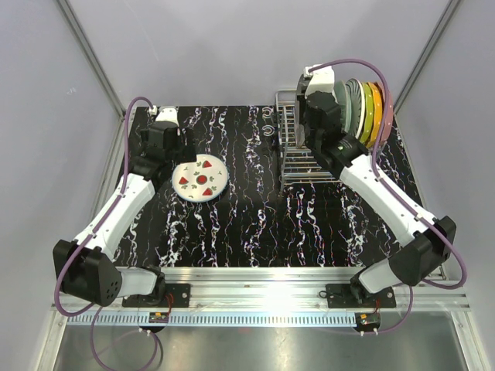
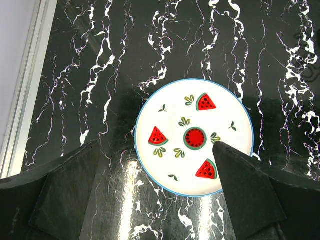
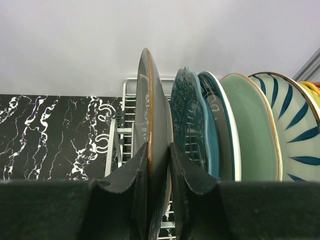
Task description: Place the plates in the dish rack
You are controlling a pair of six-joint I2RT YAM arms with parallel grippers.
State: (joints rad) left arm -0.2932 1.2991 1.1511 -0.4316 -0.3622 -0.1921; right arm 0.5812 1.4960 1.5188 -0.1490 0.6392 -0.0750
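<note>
The right jaws straddle the rim of a dark grey-brown plate (image 3: 152, 100), one finger close against each face. From here I can't tell whether they are pinching it or only flanking it. That plate stands upright on edge in the dish rack (image 3: 116, 131), at the left end of a row of plates.

To its right, packed close, stand a dark teal plate (image 3: 187, 120), a pale green plate (image 3: 255, 130) and a white plate with blue stripes (image 3: 295, 135). Seen from above, an orange plate (image 1: 376, 108) and a pink plate (image 1: 387, 108) close the row. The rack sits at the back right of the black marbled worktop (image 1: 255, 224), with the right arm (image 1: 387, 202) reaching over it.

The left jaws are spread wide and hang above a white watermelon plate (image 2: 225, 112). It lies flat on the worktop left of centre, well apart from the rack. In the wrist view the right finger's tip overlaps the plate's edge, and the left finger lies off to its side.
</note>
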